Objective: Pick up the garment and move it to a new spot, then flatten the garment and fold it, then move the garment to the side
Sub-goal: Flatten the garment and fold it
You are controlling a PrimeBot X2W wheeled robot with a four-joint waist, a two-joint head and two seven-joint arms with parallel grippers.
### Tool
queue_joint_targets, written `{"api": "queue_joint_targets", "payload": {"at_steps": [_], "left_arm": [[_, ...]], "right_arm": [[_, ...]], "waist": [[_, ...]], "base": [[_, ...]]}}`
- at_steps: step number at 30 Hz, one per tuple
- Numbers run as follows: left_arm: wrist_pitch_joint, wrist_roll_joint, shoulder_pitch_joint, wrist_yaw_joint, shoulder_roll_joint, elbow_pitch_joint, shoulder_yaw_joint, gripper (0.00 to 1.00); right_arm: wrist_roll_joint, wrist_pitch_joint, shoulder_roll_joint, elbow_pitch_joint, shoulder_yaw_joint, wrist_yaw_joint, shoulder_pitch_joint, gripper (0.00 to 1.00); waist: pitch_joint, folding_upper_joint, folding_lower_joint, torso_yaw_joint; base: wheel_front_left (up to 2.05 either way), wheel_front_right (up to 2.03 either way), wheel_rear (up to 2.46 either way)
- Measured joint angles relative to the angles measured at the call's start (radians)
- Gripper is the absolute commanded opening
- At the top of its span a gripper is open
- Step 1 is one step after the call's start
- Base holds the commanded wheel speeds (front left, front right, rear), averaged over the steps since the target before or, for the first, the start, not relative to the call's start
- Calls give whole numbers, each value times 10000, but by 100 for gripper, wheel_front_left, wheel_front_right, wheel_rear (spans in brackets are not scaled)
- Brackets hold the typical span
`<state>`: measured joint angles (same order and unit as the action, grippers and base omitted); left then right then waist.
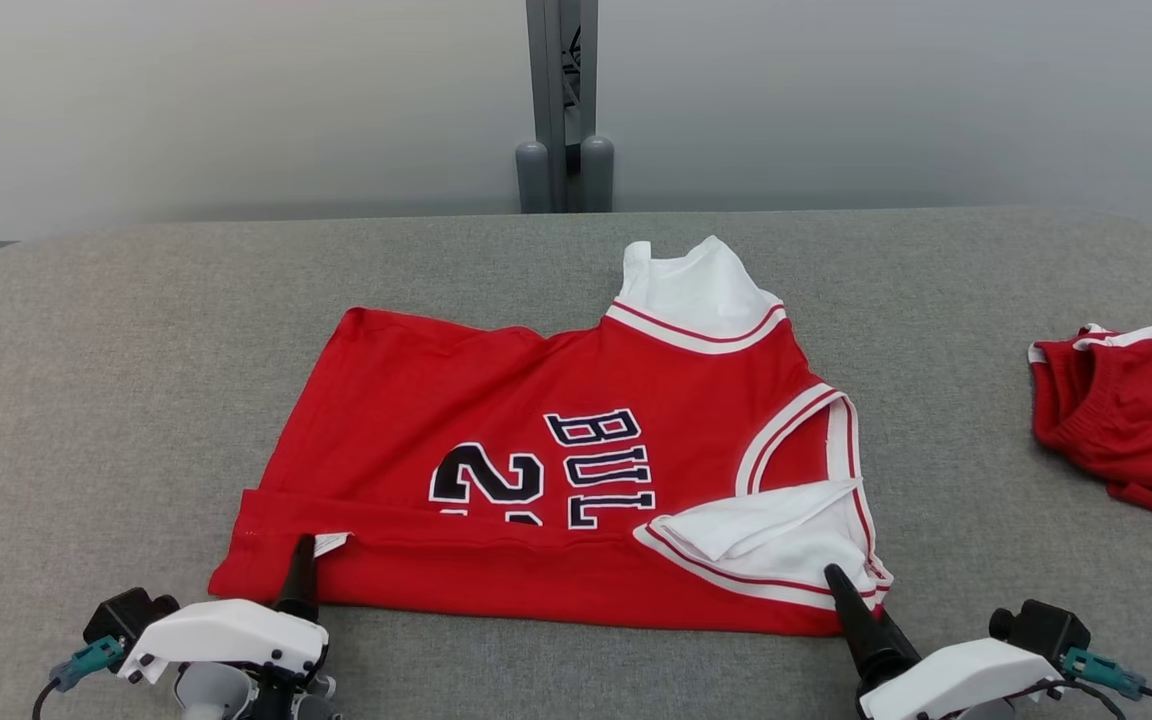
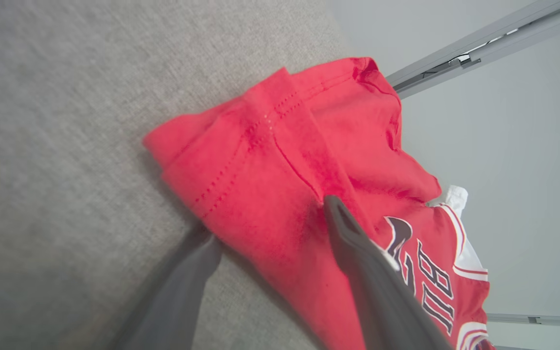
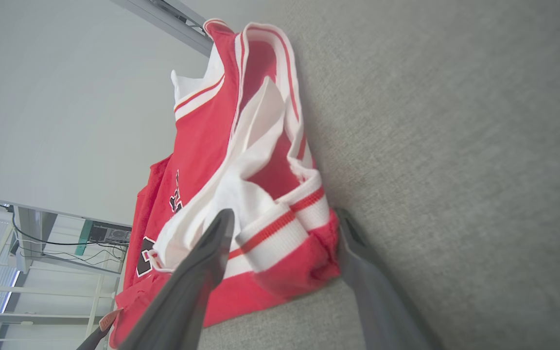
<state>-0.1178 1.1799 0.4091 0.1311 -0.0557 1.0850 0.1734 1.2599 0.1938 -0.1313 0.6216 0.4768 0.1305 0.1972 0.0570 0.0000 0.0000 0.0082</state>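
Head view: left claw (image 1: 298, 578) and right claw (image 1: 844, 592), both spread wide, straddle the near edge of the jersey (image 1: 536, 400), seemingly poised to pinch corners for folding.

A table (image 1: 136, 350) covered in grey fabric, rounded at its far corners, is noted. A plain pale wall (image 1: 236, 100), evenly lit, is seen behind its far edge. A grey metal post (image 1: 561, 80) is set upright at that edge's middle.

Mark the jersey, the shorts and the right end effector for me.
jersey (image 1: 496, 400): head view, red body left of lettering.
shorts (image 1: 1136, 420): head view, red fabric.
right end effector (image 3: 284, 216): right wrist view, midway between fingertips.
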Motion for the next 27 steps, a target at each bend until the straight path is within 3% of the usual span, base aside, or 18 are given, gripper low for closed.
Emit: {"api": "queue_joint_targets", "payload": {"at_steps": [8, 9, 10, 11, 12, 13, 14, 15, 17, 27], "left_arm": [[-244, -12, 300, 0, -25, 270, 165, 98], [-268, 12, 306, 0, -25, 284, 171, 47], [-339, 25, 316, 0, -25, 301, 167, 10], [-391, 38, 341, 0, -29, 332, 161, 0], [-420, 63, 360, -2, -33, 366, 161, 0], [-481, 84, 377, -2, -36, 393, 167, 0], [-508, 104, 382, -8, -29, 412, 171, 0], [-512, 109, 380, -10, -21, 418, 182, 0], [-546, 150, 348, -10, -13, 397, 240, 0], [-700, 282, 77, -8, 27, 226, 470, 0]], "right_arm": [[324, 61, -117, 21, 318, 0, 158, 100], [359, 94, -134, 27, 360, 0, 186, 100], [391, 105, -148, 29, 395, 0, 195, 100], [420, 117, -159, 31, 428, 0, 205, 100], [449, 125, -173, 31, 462, 0, 214, 100], [489, 140, -194, 31, 495, 0, 226, 83], [512, 151, -219, 31, 537, 0, 243, 54], [510, 151, -265, 27, 612, 0, 253, 45], [552, 205, -295, -4, 686, 0, 255, 0], [913, 328, -554, 17, 798, 0, 328, 0]], "waist": [[110, 0, 0, -50], [120, 0, 0, -56], [128, 0, 0, -61], [132, 0, 0, -64], [132, 0, 0, -64], [129, 0, 0, -62], [121, 0, 0, -57], [110, 0, 0, -48], [81, 0, 0, -31], [-197, 0, 0, 121]], "base": [[0, 0, 0], [0, 0, 0], [0, 0, 0], [0, 0, 0], [0, 0, 0], [0, 0, 0], [0, 0, 0], [0, 0, 0], [0, 0, 0], [0, 0, 0]]}}
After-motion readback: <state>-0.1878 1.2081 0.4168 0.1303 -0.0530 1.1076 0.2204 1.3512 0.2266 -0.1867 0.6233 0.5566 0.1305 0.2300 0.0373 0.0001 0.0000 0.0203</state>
